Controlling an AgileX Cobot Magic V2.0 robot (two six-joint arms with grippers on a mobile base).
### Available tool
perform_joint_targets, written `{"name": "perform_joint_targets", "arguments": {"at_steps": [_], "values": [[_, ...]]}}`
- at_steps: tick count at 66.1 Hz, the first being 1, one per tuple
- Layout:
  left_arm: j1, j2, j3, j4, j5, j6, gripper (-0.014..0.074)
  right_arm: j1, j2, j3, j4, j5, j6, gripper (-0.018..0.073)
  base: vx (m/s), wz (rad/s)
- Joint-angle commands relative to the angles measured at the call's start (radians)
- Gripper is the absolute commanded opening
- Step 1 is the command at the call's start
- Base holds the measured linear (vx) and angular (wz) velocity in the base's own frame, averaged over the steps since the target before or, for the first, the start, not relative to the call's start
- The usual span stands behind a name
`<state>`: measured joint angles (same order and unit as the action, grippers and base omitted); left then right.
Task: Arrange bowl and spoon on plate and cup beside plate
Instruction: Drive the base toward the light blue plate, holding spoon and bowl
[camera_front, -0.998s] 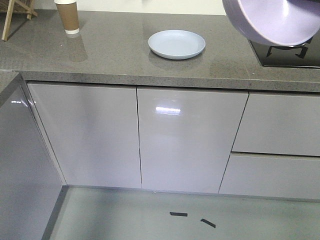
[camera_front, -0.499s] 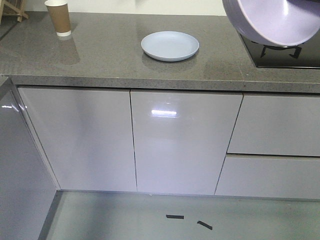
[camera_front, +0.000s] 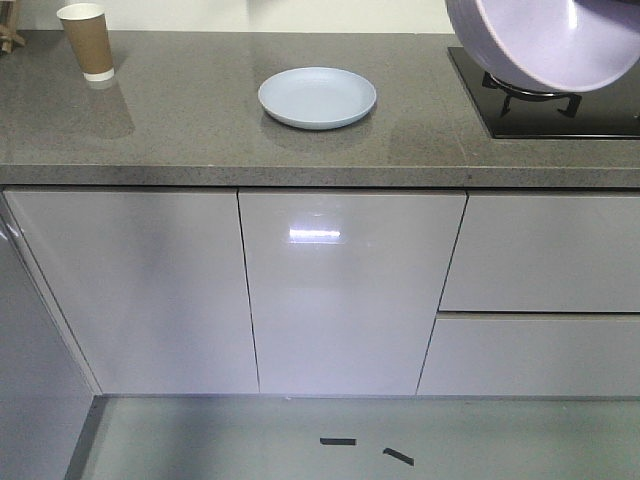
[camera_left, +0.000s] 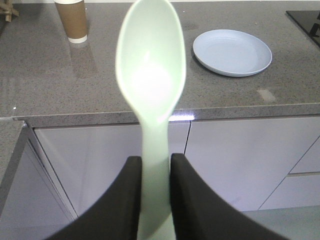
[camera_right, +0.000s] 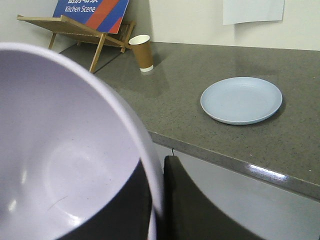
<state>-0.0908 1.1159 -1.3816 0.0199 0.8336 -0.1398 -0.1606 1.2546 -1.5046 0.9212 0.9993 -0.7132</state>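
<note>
Two tools: left tool (camera_left: 155, 159) tight on spoon (camera_left: 150, 65) handle, right tool (camera_right: 157, 167) tight on bowl (camera_right: 65, 150) rim

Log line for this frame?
left gripper: jaws shut on spoon | right gripper: jaws shut on bowl rim | plate: empty, on counter | cup: upright, apart from plate

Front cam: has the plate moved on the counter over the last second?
No. The plate sits further left in frame, but the cabinet door seam below it shifted left equally; the view moved, not the plate.
</note>
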Motion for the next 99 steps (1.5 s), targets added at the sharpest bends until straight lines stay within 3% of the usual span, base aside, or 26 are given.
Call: {"name": "perform_joint_targets", "arguments": {"at_steps": [1, 99], "values": [[-0.001, -0.017, -0.028, -0.007, -0.065, -0.006, -0.0006, -0.002, -0.024, -0.029, 0.057, -0.041, -0.008, -0.0010, 0.05, -0.05], [-0.001, -0.017, -0.028, -0.007, -0.065, -0.006, -0.0006, -0.002, -0.024, -0.029, 0.057, -0.041, -0.008, -0.0010, 0.09, 0.01]]}}
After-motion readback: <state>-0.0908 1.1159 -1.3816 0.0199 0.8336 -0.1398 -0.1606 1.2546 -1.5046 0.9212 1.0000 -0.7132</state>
